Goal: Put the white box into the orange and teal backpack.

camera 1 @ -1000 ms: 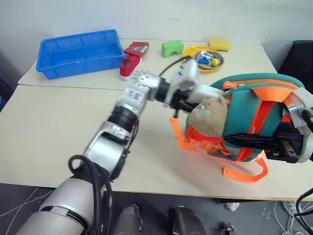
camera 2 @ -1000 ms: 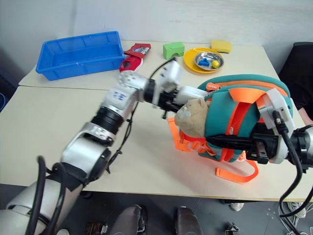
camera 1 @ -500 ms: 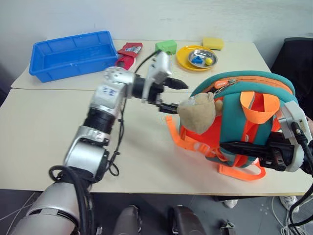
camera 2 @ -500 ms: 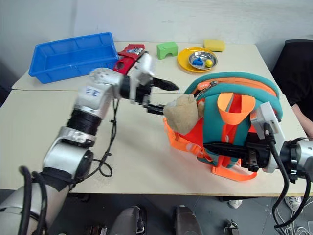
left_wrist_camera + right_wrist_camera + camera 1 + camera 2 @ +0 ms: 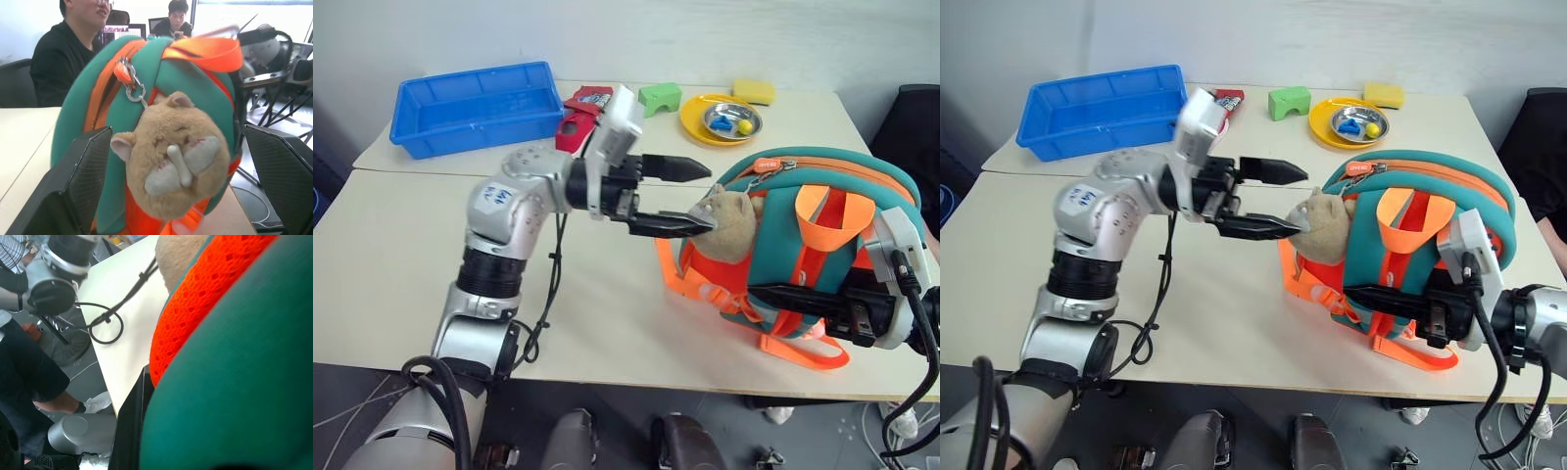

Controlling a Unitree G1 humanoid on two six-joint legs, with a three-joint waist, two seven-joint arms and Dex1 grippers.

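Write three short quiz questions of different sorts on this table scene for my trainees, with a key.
1. True or false: the left gripper has its jaws shut on the plush toy.
2. Which colour is the tray at the table's far side? A) red B) blue C) green
3. Fill in: the metal bowl sits on a ______ plate.

Key
1. False: the jaws stand open, the toy hanging on the orange and teal backpack just past them.
2. B
3. yellow
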